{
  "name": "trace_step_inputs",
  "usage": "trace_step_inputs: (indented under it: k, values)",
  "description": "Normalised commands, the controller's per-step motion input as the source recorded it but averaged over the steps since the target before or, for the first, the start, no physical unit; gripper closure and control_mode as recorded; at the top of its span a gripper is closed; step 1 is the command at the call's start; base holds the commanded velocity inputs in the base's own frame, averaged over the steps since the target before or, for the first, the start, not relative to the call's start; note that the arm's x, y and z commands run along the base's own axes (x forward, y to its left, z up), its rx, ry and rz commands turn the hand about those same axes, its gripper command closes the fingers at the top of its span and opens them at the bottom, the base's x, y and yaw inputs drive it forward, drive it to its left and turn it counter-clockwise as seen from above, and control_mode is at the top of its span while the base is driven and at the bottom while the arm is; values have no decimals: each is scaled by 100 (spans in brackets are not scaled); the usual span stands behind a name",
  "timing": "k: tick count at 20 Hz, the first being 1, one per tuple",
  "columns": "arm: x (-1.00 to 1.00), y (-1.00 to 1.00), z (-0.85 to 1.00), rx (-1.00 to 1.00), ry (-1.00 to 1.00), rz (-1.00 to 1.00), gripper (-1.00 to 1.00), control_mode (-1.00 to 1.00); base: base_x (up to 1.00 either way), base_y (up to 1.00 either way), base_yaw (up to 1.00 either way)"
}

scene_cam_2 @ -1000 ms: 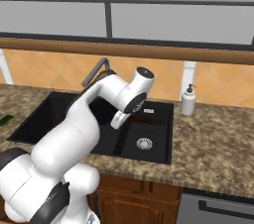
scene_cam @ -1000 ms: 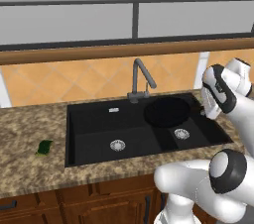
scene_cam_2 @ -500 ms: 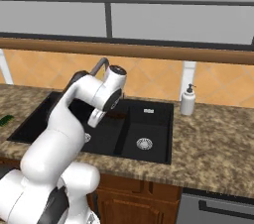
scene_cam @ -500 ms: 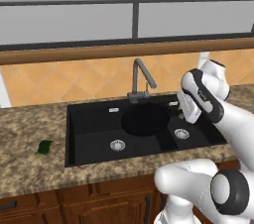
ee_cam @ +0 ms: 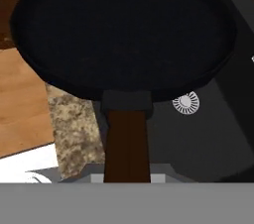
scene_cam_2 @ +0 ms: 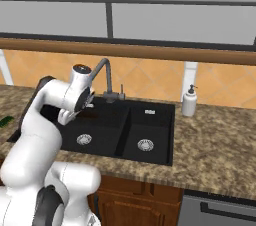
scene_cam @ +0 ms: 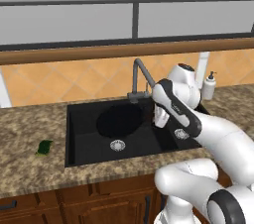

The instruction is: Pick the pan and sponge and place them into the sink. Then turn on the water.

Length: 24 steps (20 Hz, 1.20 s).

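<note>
- Fingers clamped on the brown handle of the pan (scene_cam: 120, 120), held above the large basin of the sink (scene_cam: 79, 139).
- Left base view: one pan, one sponge (scene_cam: 44, 147) near the worktop's left edge, one faucet (scene_cam: 141, 77), one soap bottle (scene_cam: 209, 85).
- Right base view: two drains, one faucet, one bottle; gripper (scene_cam_2: 66, 115) over the left basin.
- Hand view: one pan above a silver drain (ee_cam: 186, 103); no legible writing.

Flat, even rendered light falls across the scene, with no glare and no clear source. The black sink (scene_cam: 89, 139) swallows detail, so the pan (scene_cam: 119, 121) barely separates from it. Shadows on the counter (scene_cam_2: 220, 155) are faint. Edges look soft and slightly pixelated; the close-up of the pan is the blurriest.
</note>
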Motion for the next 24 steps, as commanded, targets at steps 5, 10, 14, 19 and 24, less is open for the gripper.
trace_step_inputs:
  k: [5, 10, 14, 19, 24]
  values:
    - [22, 100, -2, -3, -4, -45, 100, -100, 0, 0, 0]
    - [32, 83, -7, 0, -6, -48, 100, -100, 0, 0, 0]
    - [33, 61, -19, 0, -4, -59, 100, -100, 0, 0, 0]
    - [22, 35, -16, 3, 0, -67, 100, -100, 0, 0, 0]
    - [7, 4, 0, 21, 4, -54, 100, -100, 0, 0, 0]
